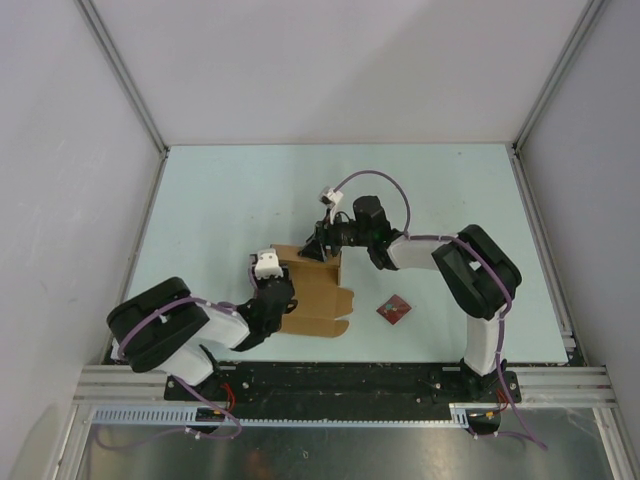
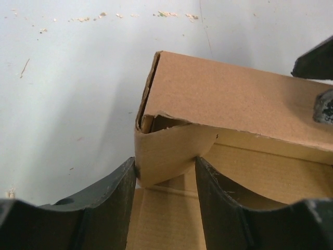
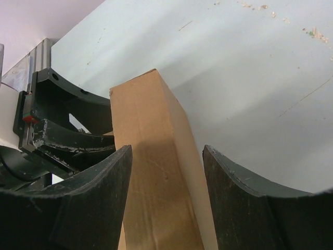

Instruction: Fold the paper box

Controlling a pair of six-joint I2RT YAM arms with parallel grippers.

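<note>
Left wrist view: the left fingers (image 2: 104, 208) pinch a curled flap of the light, crease-prone paper box (image 2: 234, 99) around the middle of the desk (image 2: 62, 104), while the half-open right fingers (image 3: 78, 208) straddle its raised wall, likely the firmer hold.

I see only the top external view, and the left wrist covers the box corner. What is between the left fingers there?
Observer: The left wrist view shows a curled flap of the paper box filling the gap between the fingers of the left gripper; a firm clamp I cannot confirm.
Operator: And the right gripper, does it touch the box?
Observer: The right wrist view shows the right gripper astride an upright folded wall, with a slim gap at one finger.
</note>
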